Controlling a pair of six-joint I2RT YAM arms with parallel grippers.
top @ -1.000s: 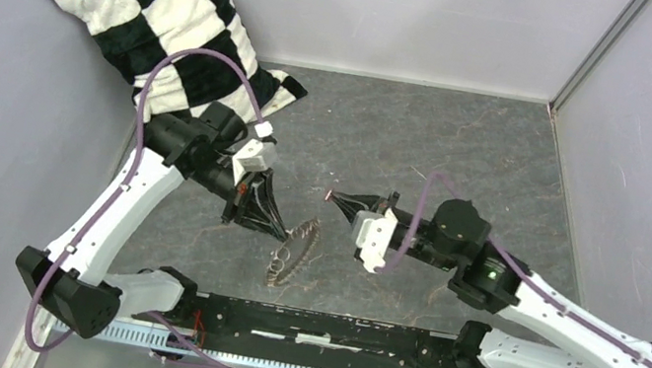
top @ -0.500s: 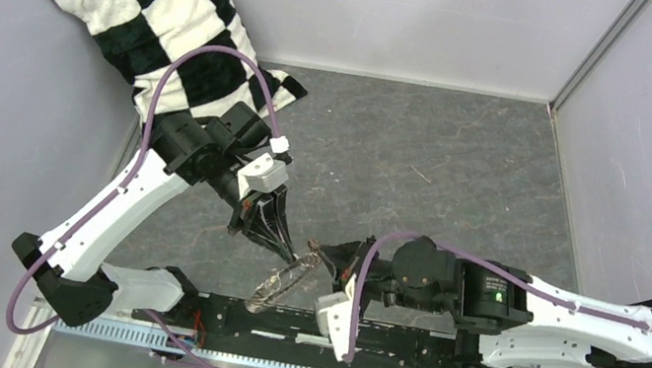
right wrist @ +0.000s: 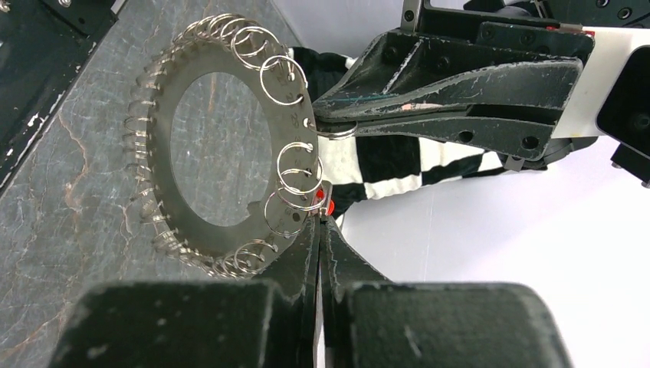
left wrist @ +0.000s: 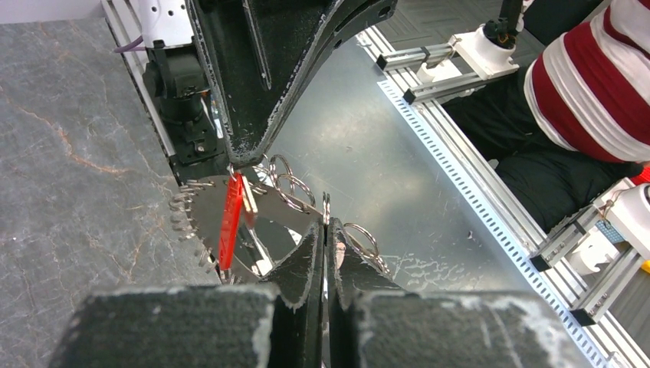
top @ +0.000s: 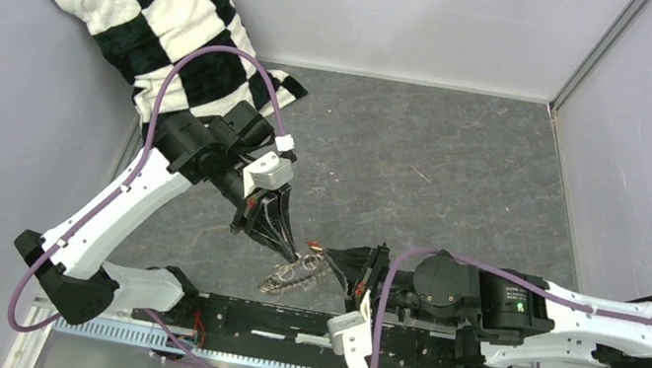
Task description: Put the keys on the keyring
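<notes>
The keyring (right wrist: 157, 165) is a flat grey disc with a hollow centre, fringed with small wire rings. It hangs tilted just above the table's near edge (top: 289, 276). My left gripper (left wrist: 325, 226) is shut on one small ring at the disc's rim. My right gripper (right wrist: 320, 222) is shut on the key, whose red head (right wrist: 329, 205) hangs past the fingertips. In the left wrist view the red key (left wrist: 230, 222) hangs edge-on against the disc face, under the right gripper's tips (left wrist: 234, 165). Both grippers meet at the disc from opposite sides (top: 301, 252).
A black-and-white checkered pillow (top: 132, 2) lies at the back left. The black base rail (top: 318, 328) and a metal sheet (left wrist: 368, 153) run just under the keyring. Grey walls close in the sides. A person in a red-striped shirt (left wrist: 590, 84) sits beyond the rail.
My right arm has swung from mid-table toward the near edge, bringing the red key up against the keyring. My left gripper shifted slightly nearer with the ring still held.
</notes>
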